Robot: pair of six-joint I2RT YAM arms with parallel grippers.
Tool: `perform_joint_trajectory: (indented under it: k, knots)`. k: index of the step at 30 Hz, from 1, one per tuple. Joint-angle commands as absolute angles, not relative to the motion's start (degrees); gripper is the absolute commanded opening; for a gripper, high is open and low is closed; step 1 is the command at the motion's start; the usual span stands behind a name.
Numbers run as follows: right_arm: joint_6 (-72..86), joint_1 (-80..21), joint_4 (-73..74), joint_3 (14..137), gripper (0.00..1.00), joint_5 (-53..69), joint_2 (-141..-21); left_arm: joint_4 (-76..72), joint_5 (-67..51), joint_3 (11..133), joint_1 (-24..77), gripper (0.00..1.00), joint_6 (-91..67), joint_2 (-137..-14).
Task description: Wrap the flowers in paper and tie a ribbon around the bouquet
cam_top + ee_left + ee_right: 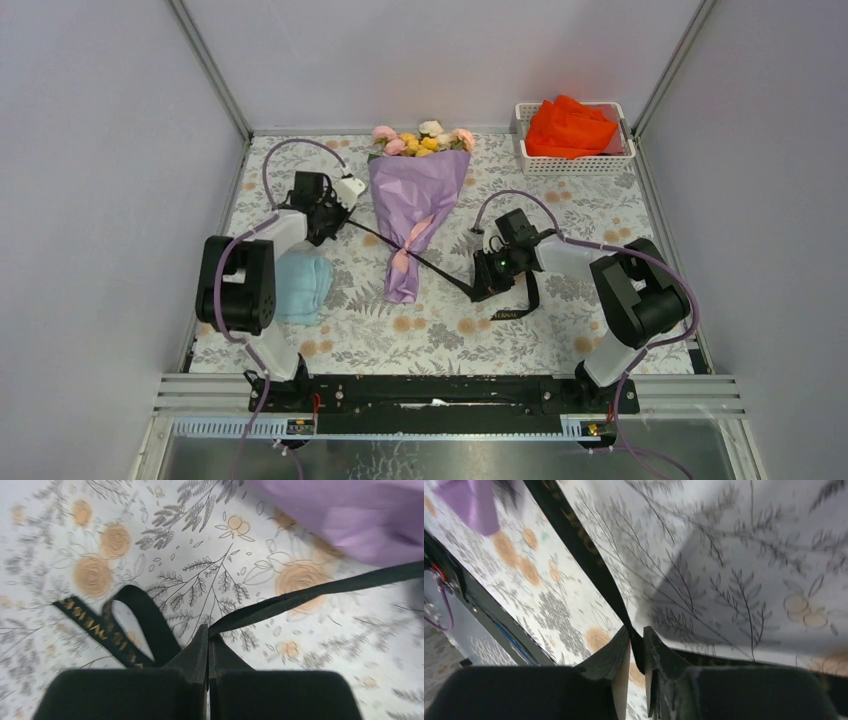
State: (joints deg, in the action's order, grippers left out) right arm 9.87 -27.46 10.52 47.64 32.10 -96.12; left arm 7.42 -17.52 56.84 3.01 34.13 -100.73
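The bouquet lies mid-table: pink, yellow and white flowers (422, 140) at the far end of a lilac paper (415, 185) cone, pink showing at its waist. A black ribbon (440, 268) crosses the cone's narrow lower part, stretched between both grippers. My left gripper (345, 222) is left of the cone. In the left wrist view it (208, 632) is shut on the ribbon (310, 592), which runs right to the paper (350, 515). My right gripper (478, 290) is right of the cone's tip. In its wrist view the jaws (636, 635) stand slightly apart, the ribbon (589, 555) passing between them.
A white basket (575, 165) holding an orange cloth (570, 125) stands at the back right. A folded light blue cloth (300, 285) lies by the left arm. A gold-lettered ribbon tail (85, 620) loops beside the left fingers, and another tail (515, 310) loops under the right gripper.
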Motion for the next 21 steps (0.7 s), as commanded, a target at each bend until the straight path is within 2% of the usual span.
perform_joint_trajectory:
  k: [1,5,6,9,10,13,21]
  knots:
    - [4.57,-26.62,23.94,51.83,0.29,31.37,-92.29,16.85,-22.86,57.75,6.52,0.00,33.65,-90.18]
    - [-1.21,-26.63,23.26,57.69,0.48,32.47,-86.61,27.86,-34.99,60.54,9.39,0.00,31.87,-86.25]
    - [-2.29,-26.62,20.76,58.19,0.50,33.05,-85.37,29.86,-38.04,60.97,10.05,0.00,32.04,-85.55]
    - [-2.90,-28.23,6.41,57.34,0.51,35.96,-82.52,33.89,-45.51,62.28,12.02,0.00,31.58,-83.92]
    - [-3.05,-29.67,-3.64,56.53,0.52,36.72,-82.56,34.58,-47.22,63.05,12.30,0.00,30.77,-83.93]
    - [-3.42,-33.76,-21.95,55.91,0.55,41.12,-86.96,35.50,-50.16,65.10,12.80,0.00,30.03,-84.35]
    - [-3.12,-36.18,-36.18,63.49,0.55,44.70,-101.20,32.53,-49.95,64.69,12.83,0.00,29.40,-84.33]
